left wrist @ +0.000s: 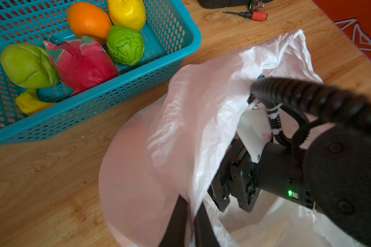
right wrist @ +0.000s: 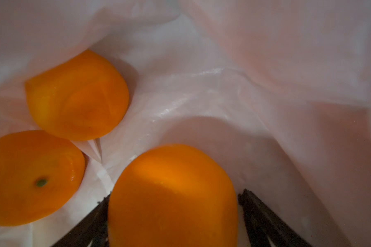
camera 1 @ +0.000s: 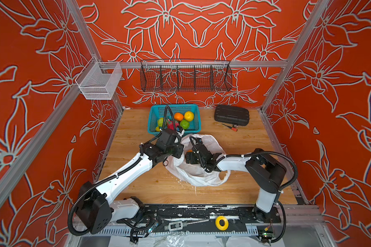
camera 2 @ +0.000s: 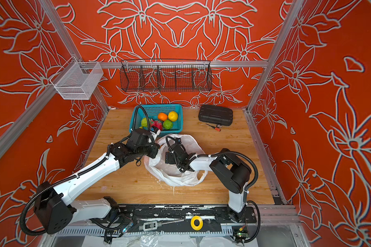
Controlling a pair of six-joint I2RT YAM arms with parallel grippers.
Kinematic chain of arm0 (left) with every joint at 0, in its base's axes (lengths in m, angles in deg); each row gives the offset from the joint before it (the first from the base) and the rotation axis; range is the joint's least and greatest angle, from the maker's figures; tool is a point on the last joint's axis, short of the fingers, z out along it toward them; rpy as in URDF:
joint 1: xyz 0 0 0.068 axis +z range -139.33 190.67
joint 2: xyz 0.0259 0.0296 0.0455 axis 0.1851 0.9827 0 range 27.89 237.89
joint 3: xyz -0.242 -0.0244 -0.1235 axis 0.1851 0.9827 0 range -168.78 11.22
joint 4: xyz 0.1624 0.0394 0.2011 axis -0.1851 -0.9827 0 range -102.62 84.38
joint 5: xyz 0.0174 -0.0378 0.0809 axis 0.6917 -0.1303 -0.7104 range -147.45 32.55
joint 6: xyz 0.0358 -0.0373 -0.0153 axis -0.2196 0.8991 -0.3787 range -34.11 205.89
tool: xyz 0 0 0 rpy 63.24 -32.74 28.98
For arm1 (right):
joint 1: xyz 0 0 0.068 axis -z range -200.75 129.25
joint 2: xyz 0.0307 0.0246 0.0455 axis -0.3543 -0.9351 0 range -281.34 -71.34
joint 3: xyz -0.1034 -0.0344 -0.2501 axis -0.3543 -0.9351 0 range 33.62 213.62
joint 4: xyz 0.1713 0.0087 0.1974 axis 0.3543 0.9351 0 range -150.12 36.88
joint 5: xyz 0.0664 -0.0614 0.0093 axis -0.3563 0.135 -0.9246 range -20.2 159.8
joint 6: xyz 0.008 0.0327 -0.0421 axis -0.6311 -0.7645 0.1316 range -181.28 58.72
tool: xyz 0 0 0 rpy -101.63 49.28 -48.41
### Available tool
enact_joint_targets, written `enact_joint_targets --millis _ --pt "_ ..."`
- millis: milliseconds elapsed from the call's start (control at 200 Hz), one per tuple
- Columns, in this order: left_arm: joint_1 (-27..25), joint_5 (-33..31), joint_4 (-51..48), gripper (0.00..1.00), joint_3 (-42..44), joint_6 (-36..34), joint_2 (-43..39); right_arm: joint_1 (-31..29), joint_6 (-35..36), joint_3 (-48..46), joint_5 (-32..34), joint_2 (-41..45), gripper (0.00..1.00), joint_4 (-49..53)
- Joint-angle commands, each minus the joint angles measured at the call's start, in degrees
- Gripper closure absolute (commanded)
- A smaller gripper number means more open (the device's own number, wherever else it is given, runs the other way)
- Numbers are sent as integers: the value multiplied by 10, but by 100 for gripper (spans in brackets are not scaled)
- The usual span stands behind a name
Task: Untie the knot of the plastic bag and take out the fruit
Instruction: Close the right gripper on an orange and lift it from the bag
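Round orange toy fruit [right wrist: 171, 171] between right gripper's [right wrist: 175, 195] spread fingers [right wrist: 259, 216], two more beside, inside crinkly white plastic bag [right wrist: 223, 96]. Left gripper [left wrist: 189, 223] clamps its rim; teal perforated basket [left wrist: 116, 98] holds six fruits.

The plastic bag [camera 1: 201, 177] is thin translucent white film, crinkled, with a faint sheen. The right tool [right wrist: 173, 193] has matt black fingers [right wrist: 263, 216] with rough edges. The orange [right wrist: 171, 171] between those fingers has a smooth, waxy skin; the 2 oranges [right wrist: 77, 96] beyond the tool share that finish. The basket [left wrist: 137, 89] beside the left tool [left wrist: 191, 202] is smooth teal perforated plastic. The counter [camera 1: 141, 186] is pale wood, grain visible, satin.
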Motion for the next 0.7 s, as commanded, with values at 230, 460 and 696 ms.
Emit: enact_joint_targets --millis 230,460,696 --pt "0 1 -3 90 1 6 -7 -2 9 -11 -14 39 29 3" --pt "0 -7 5 89 -1 17 -1 -7 30 -59 -37 110 32 -2" --pt "-1 -16 -1 85 -13 23 15 -22 36 -108 -52 198 33 14"
